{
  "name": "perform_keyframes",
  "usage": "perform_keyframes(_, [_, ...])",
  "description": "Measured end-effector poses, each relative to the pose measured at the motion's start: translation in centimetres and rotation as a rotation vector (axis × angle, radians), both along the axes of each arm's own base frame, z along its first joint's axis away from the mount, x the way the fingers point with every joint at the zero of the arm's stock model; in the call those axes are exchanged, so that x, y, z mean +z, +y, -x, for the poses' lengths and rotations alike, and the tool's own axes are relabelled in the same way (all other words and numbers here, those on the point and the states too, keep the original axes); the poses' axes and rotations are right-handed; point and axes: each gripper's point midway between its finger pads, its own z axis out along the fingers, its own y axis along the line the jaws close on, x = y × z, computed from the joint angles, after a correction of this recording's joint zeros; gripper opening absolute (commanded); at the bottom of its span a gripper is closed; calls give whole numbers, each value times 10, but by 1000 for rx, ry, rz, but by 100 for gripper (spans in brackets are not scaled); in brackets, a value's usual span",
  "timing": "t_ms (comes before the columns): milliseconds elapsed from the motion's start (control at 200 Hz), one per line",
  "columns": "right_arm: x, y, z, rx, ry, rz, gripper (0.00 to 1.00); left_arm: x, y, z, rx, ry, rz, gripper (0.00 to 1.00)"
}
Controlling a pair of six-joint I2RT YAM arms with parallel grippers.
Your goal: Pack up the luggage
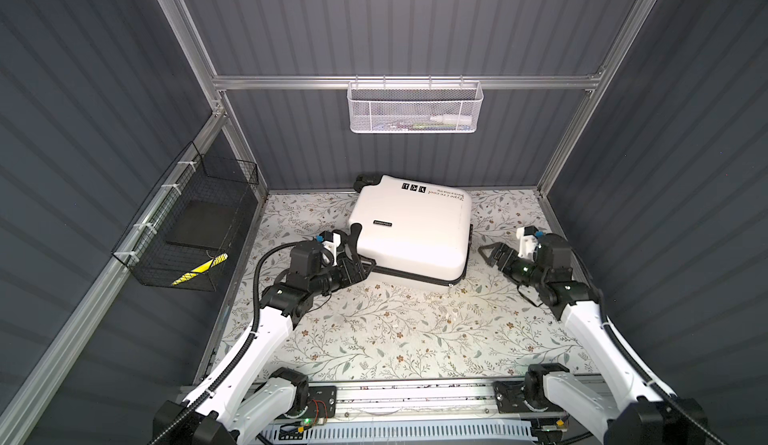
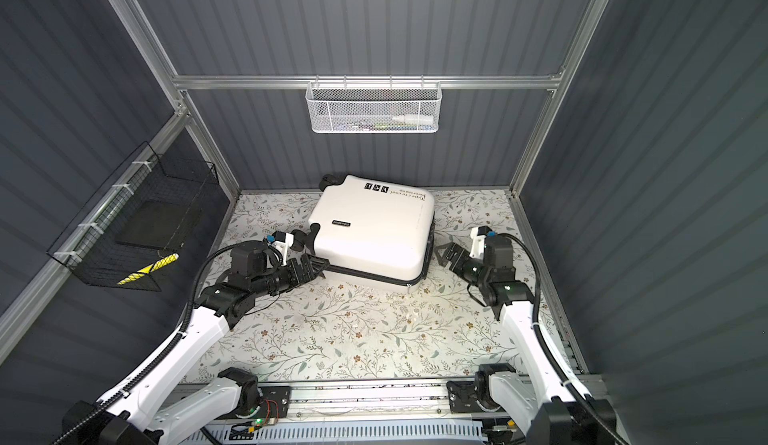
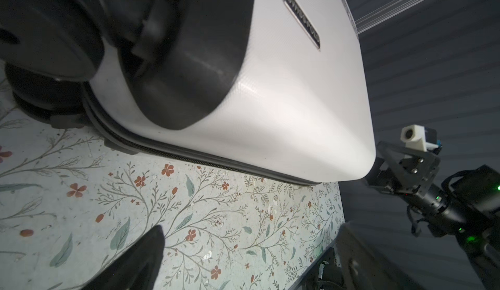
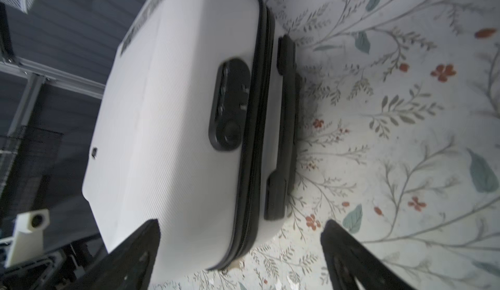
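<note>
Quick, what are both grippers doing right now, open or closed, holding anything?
Left gripper: open, empty, at the luggage's near left corner.
Right gripper: open, empty, beside the luggage.

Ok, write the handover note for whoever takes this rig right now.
Left end effector: open, empty, at the near-left corner of the luggage, by a wheel; contact unclear.
Right end effector: open, empty, just off the luggage's right side, apart from it.
Luggage: lying flat toward the back of the floral table, shell closed.
White mesh basket on the back rail holds a white bottle and other small items; black wire basket on the left wall holds dark flat things.
Done: nothing visibly packed.
Left: probably open the luggage, load the items, close it.
</note>
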Motion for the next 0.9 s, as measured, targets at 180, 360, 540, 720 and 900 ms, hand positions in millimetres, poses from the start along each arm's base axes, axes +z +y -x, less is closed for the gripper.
perform_keyframes(180, [28,-17,-68,-2,-1,-64,95,-19,-7,10,-25,6,2,100])
perform_keyframes(360, [58,-19,-135,47,-37,-130,94,-19,-9,16,-30,-34,26,100])
perform_keyframes(540, [64,-13,-191,118,-44,-212,92,-10,-11,9,-28,-82,45,100])
perform_keyframes(720, [45,-6,-229,177,-4,-289,91,-12,-16,-1,-30,-96,52,100])
perform_keyframes(900, [33,5,-254,232,14,-342,90,-5,-21,-8,-36,-134,74,100])
